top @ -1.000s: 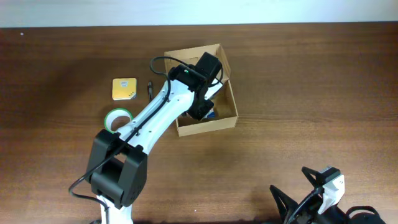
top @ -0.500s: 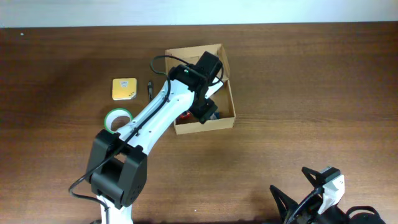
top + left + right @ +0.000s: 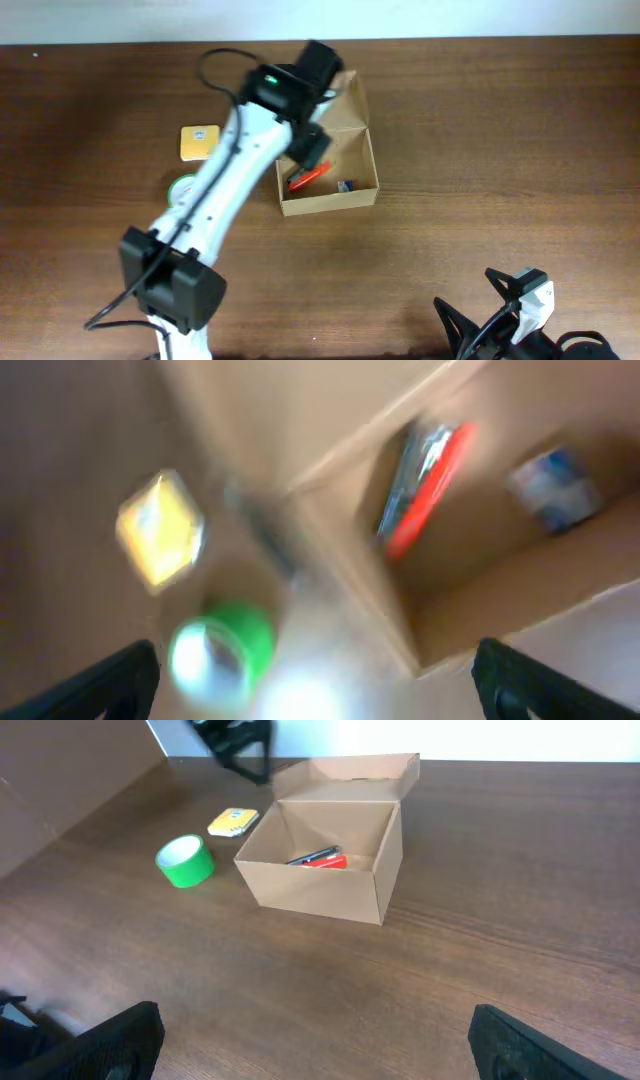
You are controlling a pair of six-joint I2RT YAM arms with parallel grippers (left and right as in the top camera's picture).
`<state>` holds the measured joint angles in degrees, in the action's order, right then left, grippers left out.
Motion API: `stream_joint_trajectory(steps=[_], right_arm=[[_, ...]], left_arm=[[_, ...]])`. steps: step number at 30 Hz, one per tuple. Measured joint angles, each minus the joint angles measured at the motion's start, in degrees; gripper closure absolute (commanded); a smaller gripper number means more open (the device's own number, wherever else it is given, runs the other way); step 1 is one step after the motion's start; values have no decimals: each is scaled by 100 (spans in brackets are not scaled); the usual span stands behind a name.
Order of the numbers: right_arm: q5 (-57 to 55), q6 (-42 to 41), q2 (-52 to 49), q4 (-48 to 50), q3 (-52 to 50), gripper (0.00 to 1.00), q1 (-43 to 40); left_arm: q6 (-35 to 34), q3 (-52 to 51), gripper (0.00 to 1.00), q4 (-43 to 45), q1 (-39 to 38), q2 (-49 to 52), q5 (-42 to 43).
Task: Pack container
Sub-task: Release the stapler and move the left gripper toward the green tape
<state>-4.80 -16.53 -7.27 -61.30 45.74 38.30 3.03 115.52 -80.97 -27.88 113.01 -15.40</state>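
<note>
The container (image 3: pixel 362 160) is a tan cardboard box with its flap lid (image 3: pixel 348 92) standing open at the far side. Inside lie a red pen (image 3: pixel 306 178) beside a dark pen, and a small blue item (image 3: pixel 345 186). My left gripper (image 3: pixel 311 150) hangs open over the box's left wall, with nothing between its fingers. The blurred left wrist view looks down on the red pen (image 3: pixel 432 485) and the blue item (image 3: pixel 553 485). My right gripper (image 3: pixel 320 1045) stands open and empty high over the table's near right, facing the container (image 3: pixel 325 885).
A yellow pad (image 3: pixel 199 142) lies left of the box. A green tape roll (image 3: pixel 182 187) sits nearer, partly under my left arm, and also shows as the tape roll (image 3: pixel 185 861) in the right wrist view. A small dark item seen earlier beside the pad is hidden.
My left gripper opened, rose out of the box and swung toward its back left. The red pen now lies loose in the box. The right arm has not moved.
</note>
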Motion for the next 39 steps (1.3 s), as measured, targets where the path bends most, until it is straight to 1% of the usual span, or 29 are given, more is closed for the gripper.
stream_joint_trajectory(steps=[3, 5, 7, 9, 13, 16, 19, 23, 27, 33, 39], right_arm=[[0, -2, 0, 2, 0, 1, 0], [0, 0, 0, 0, 0, 1, 0], [-2, -2, 0, 0, 0, 1, 0], [-2, 2, 0, 0, 0, 1, 0], [-2, 2, 0, 0, 0, 1, 0], [0, 0, 0, 0, 0, 1, 0], [0, 0, 0, 0, 0, 1, 0], [0, 0, 0, 0, 0, 1, 0], [0, 0, 0, 0, 0, 1, 0], [0, 0, 0, 0, 0, 1, 0], [0, 0, 0, 0, 0, 1, 0]], left_arm=[[-374, 9, 0, -693, 562, -42, 20], [-533, 9, 0, -966, 984, -52, 63], [-627, 9, 0, -1095, 1244, -87, 96], [-708, 9, 0, -1115, 1360, -166, 109], [-745, -133, 0, -1069, 1318, -400, 173], [-844, -793, 0, -1010, 1329, -789, 208], [-918, -1792, 0, -540, 1379, -1309, 304], [-999, -3248, 0, 577, 1408, -2153, 612], [-1021, -4242, 0, 1473, 1405, -2702, 855], [-1023, -5174, 0, 2535, 1405, -2601, 903], [-1016, -5453, 0, 3158, 1405, -2369, 435]])
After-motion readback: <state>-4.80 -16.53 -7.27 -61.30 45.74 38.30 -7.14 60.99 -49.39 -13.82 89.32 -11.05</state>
